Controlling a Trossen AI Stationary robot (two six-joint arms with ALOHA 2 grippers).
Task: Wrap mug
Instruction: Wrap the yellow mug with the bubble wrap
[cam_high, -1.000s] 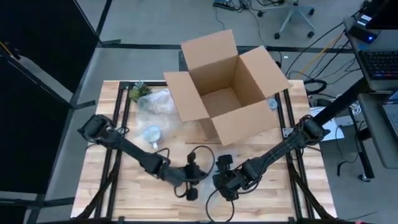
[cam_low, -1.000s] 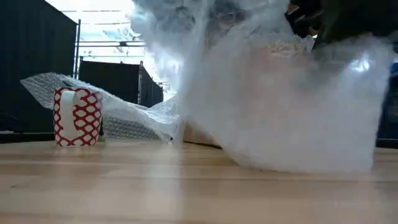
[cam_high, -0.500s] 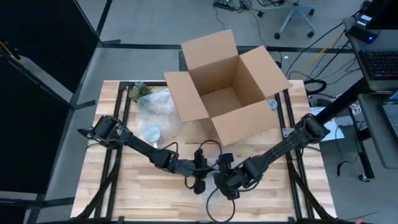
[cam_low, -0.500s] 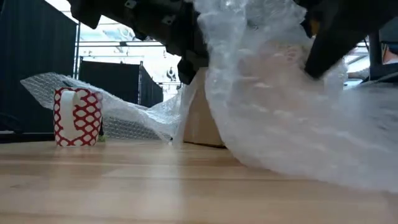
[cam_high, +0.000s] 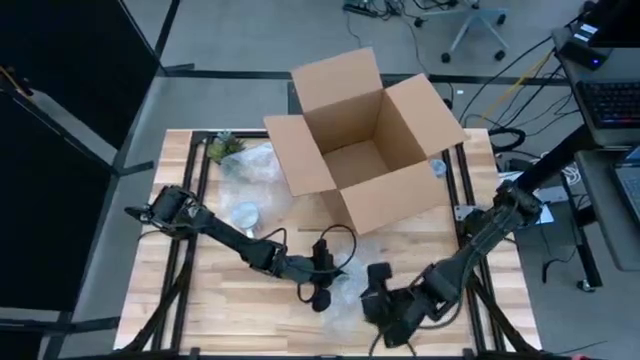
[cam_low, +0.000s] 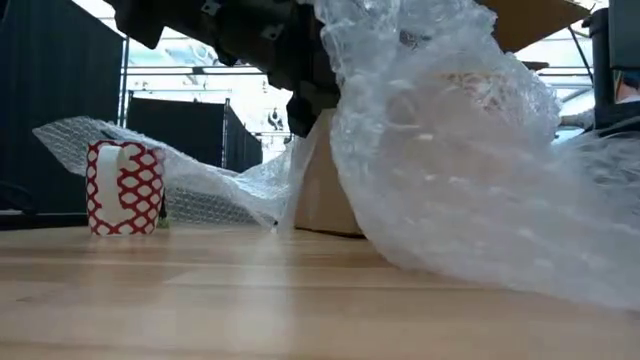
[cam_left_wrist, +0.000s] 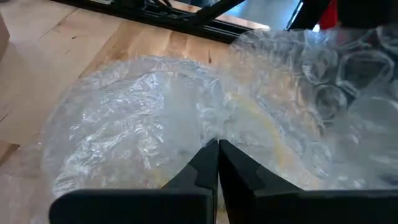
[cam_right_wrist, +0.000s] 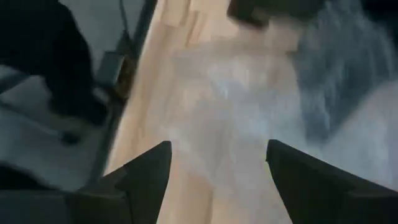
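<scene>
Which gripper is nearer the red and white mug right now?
Left. The left gripper is toward the table's front middle, shut on the bubble wrap. The mug stands back left; the right gripper, open, is farther right.

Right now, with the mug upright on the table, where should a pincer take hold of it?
Probably the rim of the mug, from straight above: it stands upright, mouth up, with bubble wrap lying behind it. Its white handle faces the low camera, a second option from that side.
</scene>
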